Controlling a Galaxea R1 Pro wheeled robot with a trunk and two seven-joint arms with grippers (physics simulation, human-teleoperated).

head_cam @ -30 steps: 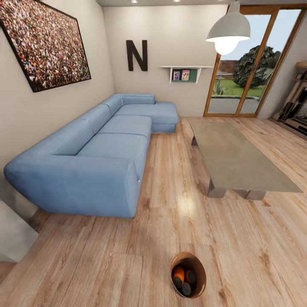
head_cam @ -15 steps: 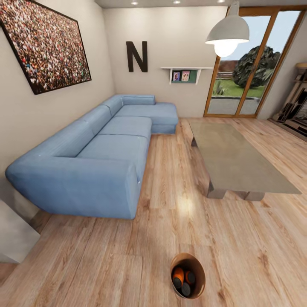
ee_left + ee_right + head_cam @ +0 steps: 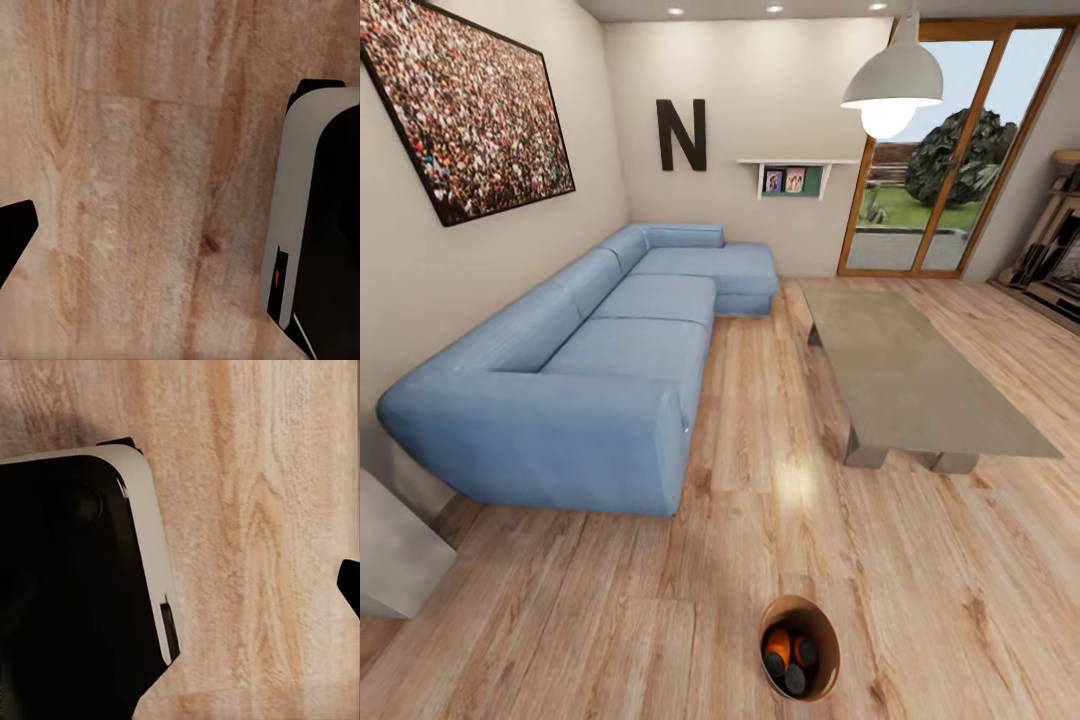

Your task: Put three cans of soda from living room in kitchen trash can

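The trash can [image 3: 828, 668] stands on the light wood floor of the living room, low in the head view, close in front of me. Its tan rim and brown inside show from above. Inside it lie the three soda cans: orange ones with dark ends [image 3: 807, 652] [image 3: 794, 679]. My left gripper [image 3: 180, 240] hangs over bare floor; one black fingertip [image 3: 15, 234] shows far to one side, nothing held. My right gripper [image 3: 187, 585] likewise has one fingertip [image 3: 351, 585] at the far edge, over floor, holding nothing.
A long blue L-shaped sofa [image 3: 610, 370] runs along the left wall. A low grey coffee table [image 3: 920, 380] stands right of centre. My white and black base [image 3: 319, 210] [image 3: 75, 585] is beside each gripper. A grey block [image 3: 395, 550] sits at the left edge.
The whole head picture has shifted slightly, so the camera has moved. The trash can and its cans keep their place on the floor.
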